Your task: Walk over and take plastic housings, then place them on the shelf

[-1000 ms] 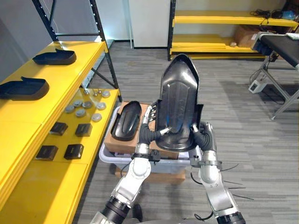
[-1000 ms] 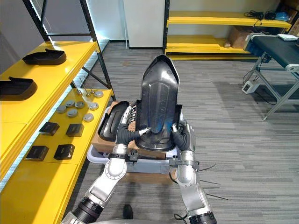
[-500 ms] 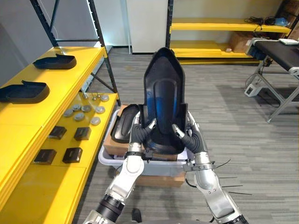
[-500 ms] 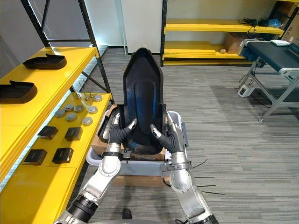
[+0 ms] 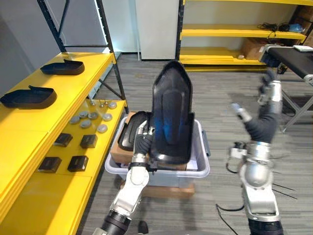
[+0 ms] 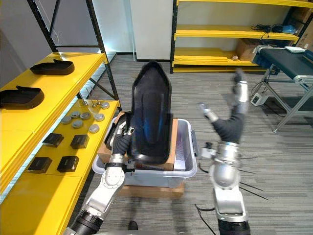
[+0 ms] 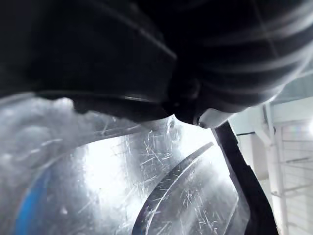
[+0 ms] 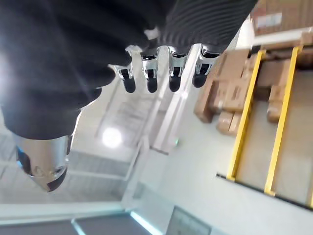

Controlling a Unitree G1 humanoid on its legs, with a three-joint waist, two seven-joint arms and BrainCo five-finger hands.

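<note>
Two low black plastic housings (image 5: 27, 97) lie on the yellow shelf (image 5: 73, 103). Our left hand (image 5: 142, 143) meets the tall glossy black plastic housing (image 5: 171, 117), upright over the clear plastic bin (image 5: 203, 169); its grip we cannot tell. Our right hand (image 5: 266, 117) is up in the air, well apart, fingers (image 8: 149, 73) straight.

A large glossy black housing (image 5: 171, 117) stands upright at frame centre, narrow tip up, hollow side toward the camera, with the left hand (image 5: 142, 143) at its lower left edge. A smaller black housing (image 5: 131, 129) lies just left of it. At upper left, a far housing (image 5: 62, 67) and a near housing (image 5: 27, 97) rest on the yellow shelf (image 5: 63, 90).
</note>
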